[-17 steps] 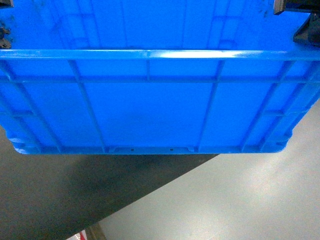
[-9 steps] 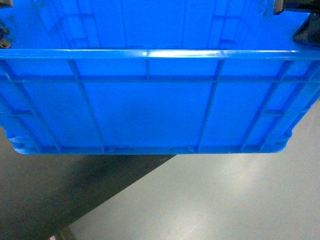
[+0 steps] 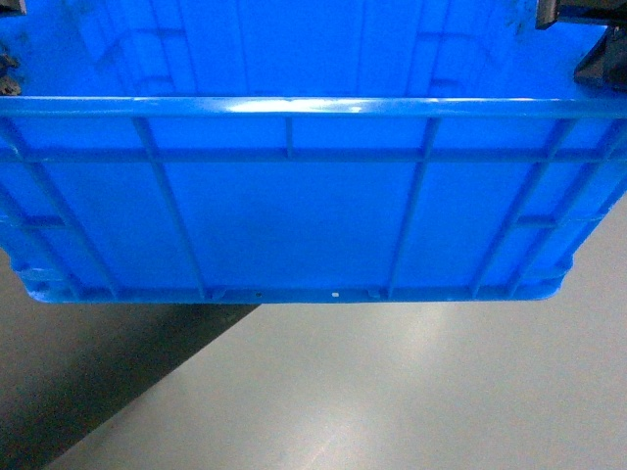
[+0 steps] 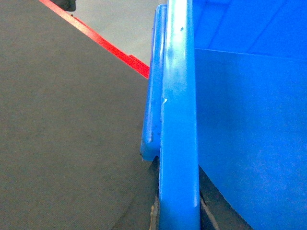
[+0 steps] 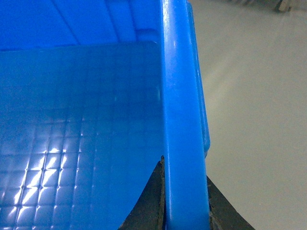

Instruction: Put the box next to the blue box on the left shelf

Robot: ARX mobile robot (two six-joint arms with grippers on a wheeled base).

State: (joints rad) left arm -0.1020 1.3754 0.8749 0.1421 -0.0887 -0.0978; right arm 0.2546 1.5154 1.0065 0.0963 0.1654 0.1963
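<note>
The box, a bright-blue ribbed crate, fills the upper part of the head view and hangs above the floor. My left gripper is shut on the box's left rim, one dark finger on each side. My right gripper is shut on the right rim the same way, beside the gridded box floor. In the head view only dark bits of the left gripper and right gripper show at the top corners. The left shelf and the other blue box are out of view.
Under the box lies a dark floor mat at the lower left and pale grey floor to the right. A red strip edges the mat in the left wrist view.
The box stays put in the head view. Below it the dark mat has slid left and shrunk, grey floor has spread, and the red bit at the bottom edge has gone.
</note>
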